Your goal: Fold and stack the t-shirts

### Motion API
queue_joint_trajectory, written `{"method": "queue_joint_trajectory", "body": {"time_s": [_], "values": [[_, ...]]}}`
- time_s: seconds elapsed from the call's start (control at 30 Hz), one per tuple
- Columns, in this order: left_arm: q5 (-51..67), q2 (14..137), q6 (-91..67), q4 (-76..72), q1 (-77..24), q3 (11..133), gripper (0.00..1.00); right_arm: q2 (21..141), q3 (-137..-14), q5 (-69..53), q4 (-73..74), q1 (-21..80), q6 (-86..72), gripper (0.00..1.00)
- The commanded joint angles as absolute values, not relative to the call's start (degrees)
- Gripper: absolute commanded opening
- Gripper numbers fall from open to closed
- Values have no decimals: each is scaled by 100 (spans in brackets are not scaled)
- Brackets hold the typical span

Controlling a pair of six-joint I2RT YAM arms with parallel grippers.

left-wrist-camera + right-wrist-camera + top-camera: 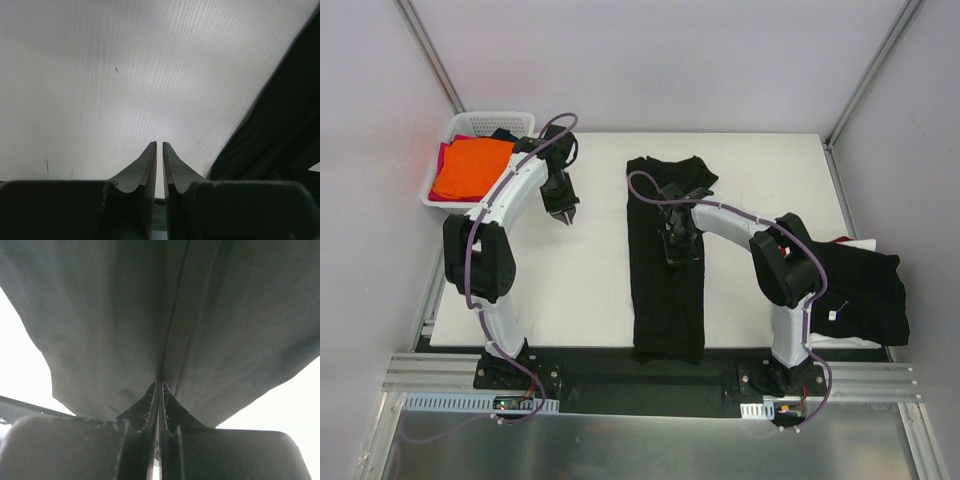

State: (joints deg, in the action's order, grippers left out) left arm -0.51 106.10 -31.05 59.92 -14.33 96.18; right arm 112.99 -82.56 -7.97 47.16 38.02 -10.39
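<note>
Evidently we clamp our right gripper (pixel 160 385) on the black t-shirt (pixel 665 310), presumably to fold it shorter, while our left gripper (pixel 159 145) hovers closed and empty above the table (pixel 590 290).

Table (pixel 590 290): white, flat, rectangular top.
Walls (pixel 650 60): plain pale grey panels on three sides.
Corner posts (pixel 430 55): slim metal.
Rail (pixel 425 378): aluminium, along the table's near edge.
Floor (pixel 640 445): brushed metal sheet.
Light: soft, even.

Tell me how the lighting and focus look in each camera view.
Top view: even light, sharp, faint shadows on the table. Left wrist: bright surface, fingers dark and soft. Right wrist: black shirt dim against blown-out white background.
</note>
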Motion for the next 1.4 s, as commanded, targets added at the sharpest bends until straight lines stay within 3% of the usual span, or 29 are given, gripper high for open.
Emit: {"method": "queue_joint_trajectory", "body": {"time_s": [0.0,0.57,1.37], "values": [[-132,10643,-3015,6143,-1494,9729,9,11417,-8192,-870,4623,3832,-1204,1],[-123,10854,-2927,6170,-1494,9844,9,11944,-8384,-923,4438,3815,-1230,1],[-123,10802,-2900,6170,-1494,9738,9,12999,-10019,-782,4895,2962,-914,1]]}}
